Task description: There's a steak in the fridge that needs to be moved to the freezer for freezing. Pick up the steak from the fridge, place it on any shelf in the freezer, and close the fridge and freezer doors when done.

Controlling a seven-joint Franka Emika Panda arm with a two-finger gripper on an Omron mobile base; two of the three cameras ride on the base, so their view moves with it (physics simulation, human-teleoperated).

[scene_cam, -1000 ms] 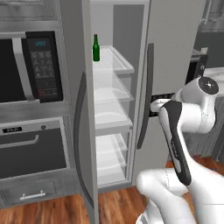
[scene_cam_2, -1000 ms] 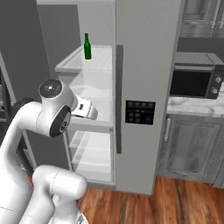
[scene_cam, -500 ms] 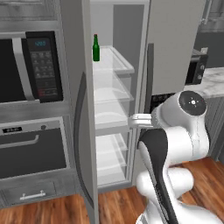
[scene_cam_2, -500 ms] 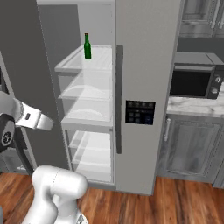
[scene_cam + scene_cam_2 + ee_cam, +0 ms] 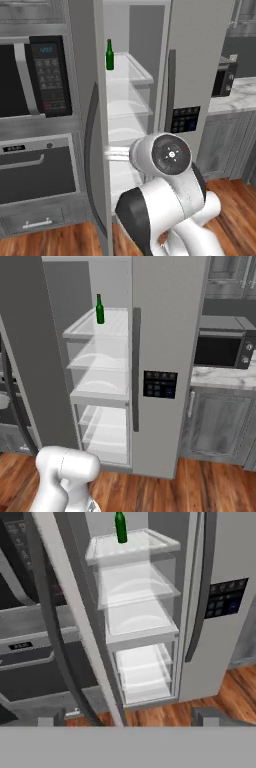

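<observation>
In front of the open fridge (image 5: 100, 386), I hang low, my hand camera looking slightly down at its glass shelves. My gripper (image 5: 125, 718) shows as two dark fingertips rising well apart at the bottom of the hand view, the jaws wide and holding nothing. My white arm (image 5: 165, 165) stands just before the fridge's lower shelves in the left base view, and its rounded base (image 5: 67, 473) sits on the wood floor (image 5: 200, 486) below the fridge in the right base view.

The fridge door (image 5: 90, 125) is swung open to the left of the shelves, its long dark handle (image 5: 90, 160) facing outward. A green glass bottle (image 5: 100, 309) stands upright on the fridge's top glass shelf (image 5: 97, 328), toward its left rear. The glass shelves below the bottle look bare, and I cannot make out the steak anywhere in the compartment.

The freezer door (image 5: 167, 356) is shut, just right of the fridge opening, with its dark vertical handle (image 5: 136, 368) along the edge nearest the fridge and a black control panel (image 5: 160, 384) at mid-height.

A black-faced built-in microwave (image 5: 35, 77) sits left of the fridge door, with an oven (image 5: 37, 172) under it. Right of the freezer door, a second microwave (image 5: 222, 348) rests on a pale marble counter (image 5: 220, 376) above grey cabinets (image 5: 217, 423).
</observation>
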